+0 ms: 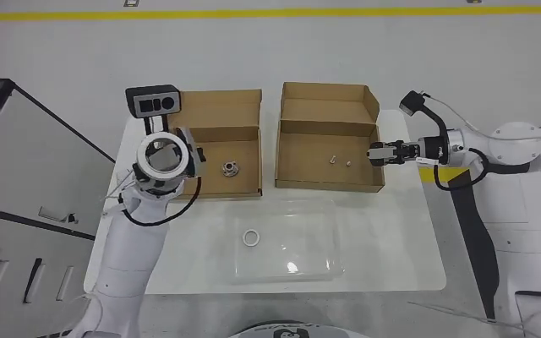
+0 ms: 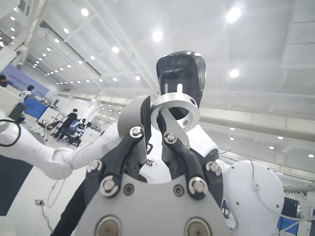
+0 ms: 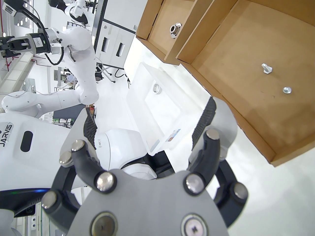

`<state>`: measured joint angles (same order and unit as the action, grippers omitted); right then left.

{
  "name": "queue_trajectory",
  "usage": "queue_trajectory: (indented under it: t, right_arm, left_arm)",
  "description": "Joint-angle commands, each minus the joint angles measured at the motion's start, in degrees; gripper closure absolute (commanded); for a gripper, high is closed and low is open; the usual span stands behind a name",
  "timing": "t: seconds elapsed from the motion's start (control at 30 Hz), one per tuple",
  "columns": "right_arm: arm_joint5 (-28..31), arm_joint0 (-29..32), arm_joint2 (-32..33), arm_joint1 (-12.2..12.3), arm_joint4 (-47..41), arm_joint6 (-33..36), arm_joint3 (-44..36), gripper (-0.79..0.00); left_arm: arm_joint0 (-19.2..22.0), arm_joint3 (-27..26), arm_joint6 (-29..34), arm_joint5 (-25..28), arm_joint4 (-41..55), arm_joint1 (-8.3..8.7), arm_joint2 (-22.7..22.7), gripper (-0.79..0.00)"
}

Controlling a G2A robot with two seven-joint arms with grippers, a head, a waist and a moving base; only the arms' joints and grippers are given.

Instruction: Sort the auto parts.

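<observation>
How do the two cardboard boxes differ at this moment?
Contents: the left box holds one flanged metal part, while the right box holds two small fasteners.
Grippers: the open right gripper is at the right box's outer wall. The left gripper, shut on a metal ring, is raised near the left box's outer side.
Both are brown, open-topped cardboard boxes, side by side.

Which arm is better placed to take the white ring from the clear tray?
Probably the right: the right gripper is open and empty, while the left gripper is shut on a metal collar. The white ring lies alone in the clear tray.
</observation>
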<state>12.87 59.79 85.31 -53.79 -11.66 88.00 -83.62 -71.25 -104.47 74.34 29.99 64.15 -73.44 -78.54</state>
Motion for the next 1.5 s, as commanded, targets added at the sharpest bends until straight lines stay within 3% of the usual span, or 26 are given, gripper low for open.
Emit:
queue_trajectory:
  t: [0.0, 0.2, 0.47, 1.47]
  right_arm:
    - [0.00, 0.00, 0.00, 0.00, -0.01, 0.00, 0.00, -0.785]
    - [0.00, 0.00, 0.00, 0.00, -0.01, 0.00, 0.00, -0.785]
    - [0.00, 0.00, 0.00, 0.00, -0.01, 0.00, 0.00, -0.785]
    - [0.00, 0.00, 0.00, 0.00, -0.01, 0.00, 0.00, -0.785]
  left_arm:
    - [-0.14, -0.09, 0.30, -0.31, -2.57, -0.54, -0.25, 0.000]
    - [-0.68, -0.20, 0.76, -0.78, -4.32, -1.90, -0.68, 0.000]
    - [-1.91, 0.17, 2.39, -2.40, 1.14, -4.07, -1.95, 0.000]
    - [-1.91, 0.17, 2.39, -2.40, 1.14, -4.07, -1.95, 0.000]
